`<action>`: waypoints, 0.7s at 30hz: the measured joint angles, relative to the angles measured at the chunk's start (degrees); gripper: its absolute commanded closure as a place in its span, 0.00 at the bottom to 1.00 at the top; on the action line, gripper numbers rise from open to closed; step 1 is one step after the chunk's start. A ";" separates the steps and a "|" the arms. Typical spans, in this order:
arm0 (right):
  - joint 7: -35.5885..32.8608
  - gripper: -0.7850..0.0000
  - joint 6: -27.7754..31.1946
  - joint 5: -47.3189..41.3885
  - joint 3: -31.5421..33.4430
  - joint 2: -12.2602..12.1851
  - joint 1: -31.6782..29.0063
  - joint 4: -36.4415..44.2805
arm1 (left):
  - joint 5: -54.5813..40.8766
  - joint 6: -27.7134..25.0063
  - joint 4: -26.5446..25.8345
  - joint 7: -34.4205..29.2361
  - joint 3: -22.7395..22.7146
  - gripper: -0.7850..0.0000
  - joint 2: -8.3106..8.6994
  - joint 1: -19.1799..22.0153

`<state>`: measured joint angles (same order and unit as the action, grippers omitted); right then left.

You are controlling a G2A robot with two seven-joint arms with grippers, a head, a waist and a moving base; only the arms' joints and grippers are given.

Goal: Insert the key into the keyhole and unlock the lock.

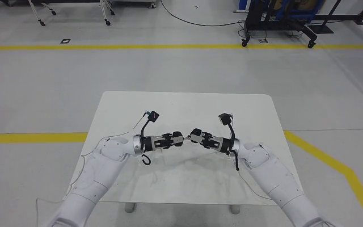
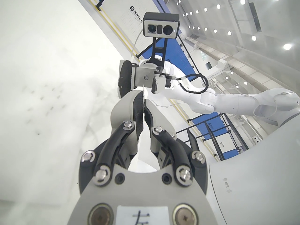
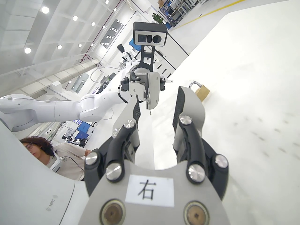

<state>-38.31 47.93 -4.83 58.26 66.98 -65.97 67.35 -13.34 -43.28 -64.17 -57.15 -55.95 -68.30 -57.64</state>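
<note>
Top view, centre-left: left gripper [image 1: 178, 138] clenched on a thin metal sliver, probably the key [image 2: 143, 93]. Just right of it: right gripper [image 1: 193, 135], fingers spread, empty. Right wrist view, right of centre: brass padlock [image 3: 202, 90] lying loose on the table [image 1: 244, 110], unheld.

Risks: key twists in the pads; unbraced padlock skids when pushed; grippers, so near, knock together.

Writing: one-character white sticker [image 3: 150, 189] on each gripper base; not transcribed.
</note>
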 measured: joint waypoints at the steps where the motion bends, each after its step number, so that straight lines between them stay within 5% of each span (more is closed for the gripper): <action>1: -0.22 0.64 -0.20 0.09 0.05 -0.05 -0.05 0.17 | 0.27 0.11 0.07 0.13 0.14 1.00 -0.02 0.11; 8: -1.32 0.78 -1.76 0.25 -0.65 -0.09 -0.21 1.27 | 1.46 0.69 0.61 0.09 1.11 1.00 -0.11 0.92; 11: -1.28 1.00 -2.18 0.49 -1.13 0.03 0.06 1.21 | 2.07 0.68 0.76 -0.02 1.52 1.00 -0.14 1.15; 21: -0.51 1.00 -2.94 1.51 -2.09 0.33 0.76 0.97 | 1.60 0.33 1.19 0.45 1.86 1.00 -0.07 1.38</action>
<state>-38.82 44.98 -3.32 56.17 67.31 -65.21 68.32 -11.74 -42.95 -62.99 -56.70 -54.09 -68.38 -56.26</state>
